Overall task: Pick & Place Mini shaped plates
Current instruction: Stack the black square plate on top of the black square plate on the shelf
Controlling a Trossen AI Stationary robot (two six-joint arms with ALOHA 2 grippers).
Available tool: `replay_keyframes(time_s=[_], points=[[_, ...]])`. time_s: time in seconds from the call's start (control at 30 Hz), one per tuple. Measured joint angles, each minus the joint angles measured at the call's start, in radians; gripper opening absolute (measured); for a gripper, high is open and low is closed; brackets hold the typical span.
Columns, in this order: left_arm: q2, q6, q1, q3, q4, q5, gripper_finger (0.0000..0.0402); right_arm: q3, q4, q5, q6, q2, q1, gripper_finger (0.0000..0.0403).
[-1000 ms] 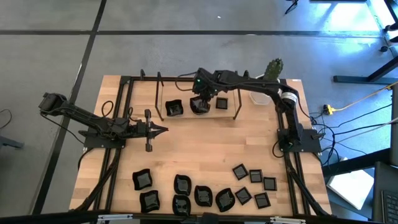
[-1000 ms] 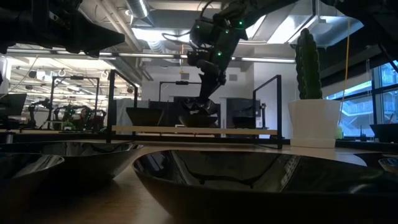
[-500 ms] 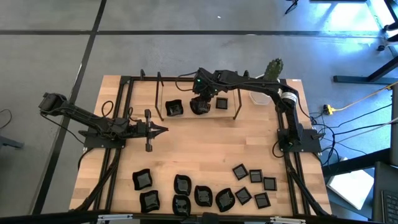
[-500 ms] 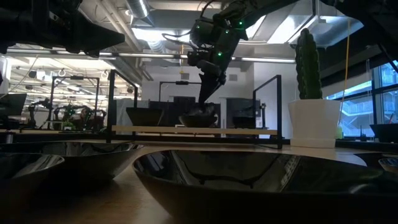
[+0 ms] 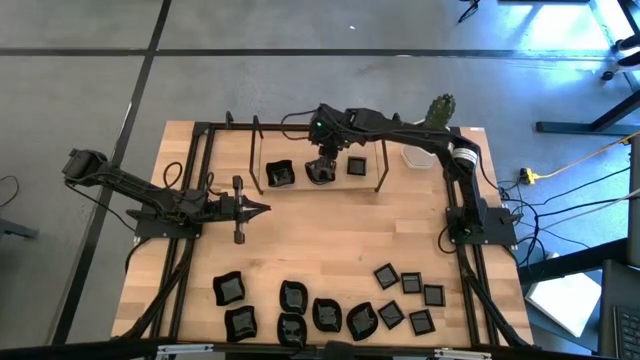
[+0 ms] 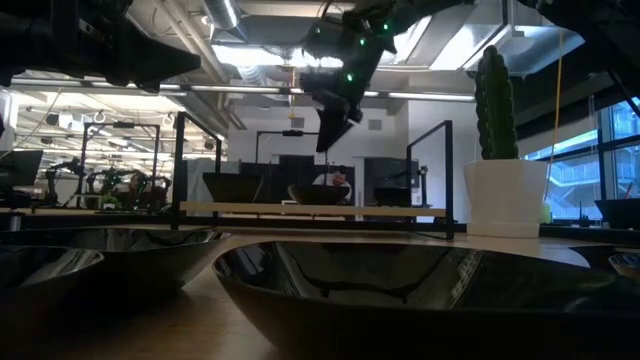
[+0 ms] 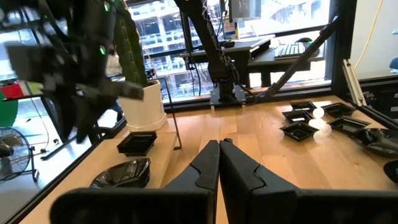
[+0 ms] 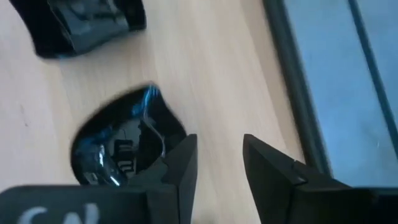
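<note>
The right gripper (image 5: 322, 160) hangs just above a rounded, glossy black leaf-like mini plate (image 5: 320, 172) at the far side of the light wooden bench (image 5: 330, 240), its jaws apart and holding nothing. In the right wrist view that rounded plate (image 8: 124, 143) lies flat on the wood beside the parted fingers (image 8: 180, 168), partly covered by one of them, so its long axis is hard to judge.

It sits in the middle of a row of three: a wavy-edged squarish black plate (image 5: 280, 175) on one side and a small flat square black plate (image 5: 356, 166) on the other, all apart from one another, inside a thin black wire frame (image 5: 258, 150) whose uprights stand close on both sides. A white pot with a green cactus (image 5: 438, 112) stands at the far right corner.

The left gripper (image 5: 262, 208) waits near the bench's left middle, jaws together, pointing toward the open centre, which is bare wood. More black mini plates (image 5: 330, 312) crowd the near edge, wavy and leaf-like ones to the left, small squares (image 5: 410, 285) to the right; in the low view the nearest ones fill the foreground and block the bench top.
</note>
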Motion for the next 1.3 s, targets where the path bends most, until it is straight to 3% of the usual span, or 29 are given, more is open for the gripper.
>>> replay_keyframes(time_s=[0.17,0.4,0.57,0.7,0.87,1.0,1.17,1.3], points=[[0.000,0.000,0.000,0.000,-0.012,0.000,0.0002,0.046,0.074,-0.026,-0.048,-0.070,0.082,0.0111],[0.000,0.000,0.000,0.000,-0.014,0.000,0.0007,0.050,0.168,-0.018,-0.162,-0.291,0.371,0.0019],[0.000,-0.009,0.000,0.000,-0.014,0.003,0.0005,0.047,0.106,0.162,-0.148,-0.467,0.582,0.0013],[0.000,-0.024,0.000,0.000,-0.014,0.008,0.0004,-0.030,0.067,0.287,-0.087,-0.629,0.710,0.0006],[0.000,-0.026,0.000,0.000,-0.014,0.008,0.0008,-0.313,0.121,0.343,-0.006,-0.862,0.815,0.0007],[0.000,-0.026,0.000,0.000,-0.013,-0.009,0.0005,-0.646,0.325,0.359,0.006,-1.053,0.840,0.0005],[0.000,-0.026,0.000,0.000,-0.013,-0.018,0.0006,-1.049,0.733,0.261,-0.044,-1.249,0.841,0.0006],[0.000,-0.026,0.000,0.000,-0.013,-0.018,0.0008,-1.291,1.025,0.133,-0.067,-1.331,0.841,0.0009]])
